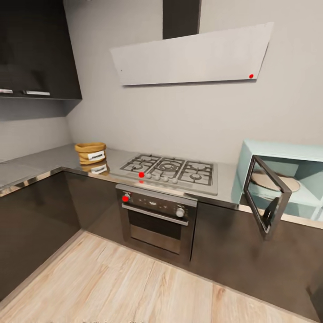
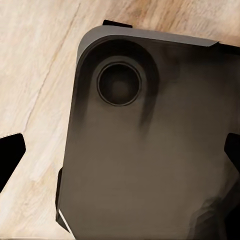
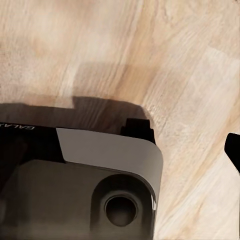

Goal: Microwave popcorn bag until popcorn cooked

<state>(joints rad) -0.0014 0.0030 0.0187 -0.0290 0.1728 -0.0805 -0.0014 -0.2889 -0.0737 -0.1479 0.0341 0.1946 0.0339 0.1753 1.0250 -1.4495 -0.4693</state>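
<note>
The popcorn bag (image 1: 91, 153), a squat tan sack with a white label, stands on the grey countertop (image 1: 40, 163) near the corner, left of the hob. At the far right sits the pale blue microwave (image 1: 291, 166); its dark glass door (image 1: 267, 197) is swung open and the turntable inside is bare. Both arms hang low, far from the bag. My left gripper (image 2: 120, 155) is open over the robot's dark base, black fingertips (image 2: 11, 152) at both edges of the left wrist view. My right gripper (image 3: 122, 150) is also spread, one fingertip (image 3: 234, 147) showing over the wooden floor.
A gas hob (image 1: 168, 169) and a built-in steel oven (image 1: 157, 215) lie between bag and microwave, under a slanted range hood (image 1: 193, 56). Dark wall cabinets (image 1: 36, 49) hang at upper left. Wooden floor (image 1: 134, 287) stretches before the dark lower cabinets. The robot's base (image 3: 75, 195) is below the wrists.
</note>
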